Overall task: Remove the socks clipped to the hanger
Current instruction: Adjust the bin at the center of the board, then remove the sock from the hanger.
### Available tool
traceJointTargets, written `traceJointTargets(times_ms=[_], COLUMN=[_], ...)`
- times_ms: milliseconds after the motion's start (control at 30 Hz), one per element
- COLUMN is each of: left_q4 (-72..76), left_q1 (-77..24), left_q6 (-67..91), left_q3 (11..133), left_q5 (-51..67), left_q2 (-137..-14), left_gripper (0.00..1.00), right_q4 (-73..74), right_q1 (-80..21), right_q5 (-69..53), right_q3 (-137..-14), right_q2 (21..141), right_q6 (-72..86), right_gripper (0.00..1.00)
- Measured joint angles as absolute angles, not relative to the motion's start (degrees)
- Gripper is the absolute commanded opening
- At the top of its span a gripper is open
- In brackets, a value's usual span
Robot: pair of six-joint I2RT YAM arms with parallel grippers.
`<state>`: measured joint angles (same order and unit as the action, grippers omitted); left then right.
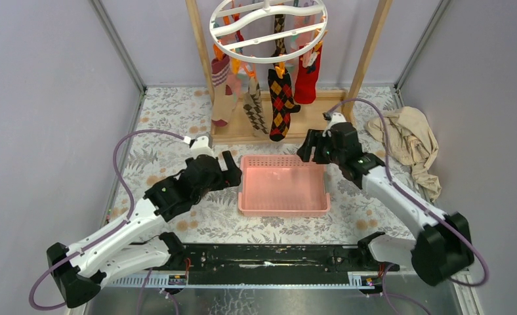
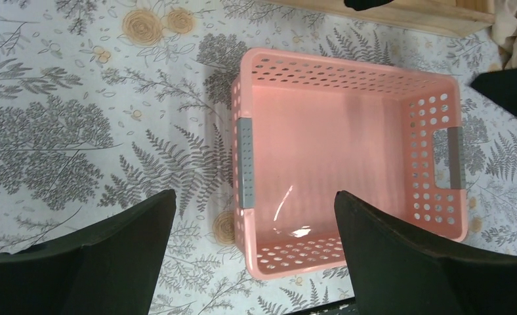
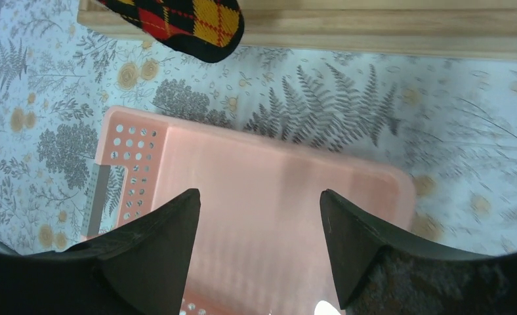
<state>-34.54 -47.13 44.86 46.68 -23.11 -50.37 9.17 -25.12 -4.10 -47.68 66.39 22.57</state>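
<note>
The hanger (image 1: pixel 269 26), a round white ring with coloured clips, hangs at the back centre inside a wooden frame. Several socks dangle from it: a pink patched one (image 1: pixel 224 92), a grey checked one (image 1: pixel 254 108), a black, red and yellow argyle one (image 1: pixel 282 105) and a red one (image 1: pixel 306 79). The argyle sock's toe (image 3: pixel 190 20) shows at the top of the right wrist view. My left gripper (image 1: pixel 235 169) (image 2: pixel 254 194) is open beside the left end of the pink basket. My right gripper (image 1: pixel 308 149) (image 3: pixel 258 193) is open above the basket's back right corner, below the socks. Neither holds anything.
The pink perforated basket (image 1: pixel 283 210) (image 2: pixel 348 65) (image 3: pixel 131 144) sits between the grippers with nothing in it. The wooden frame's base (image 1: pixel 321 115) (image 3: pixel 374 26) lies just behind it, its posts rising either side of the hanger. A crumpled beige cloth (image 1: pixel 410 141) lies at the right.
</note>
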Motion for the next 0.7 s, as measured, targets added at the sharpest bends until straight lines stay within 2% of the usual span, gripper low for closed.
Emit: traceJointTargets(times_ms=[300, 700], left_q4=[-30.0, -26.3], left_q1=[-47.1, -47.1], left_q6=[42.0, 41.4], left_q3=[47.1, 46.6], left_q5=[-21.4, -19.0], left_q2=[-55.9, -55.9], left_gripper=[0.98, 0.98], right_q4=[-11.4, -37.8], right_q1=[-25.1, -25.1], right_q5=[-10.1, -14.6], right_q3=[-47.7, -51.5], right_q2=[86.3, 102.2], right_q6=[22.6, 24.9], right_gripper=[0.83, 0.87])
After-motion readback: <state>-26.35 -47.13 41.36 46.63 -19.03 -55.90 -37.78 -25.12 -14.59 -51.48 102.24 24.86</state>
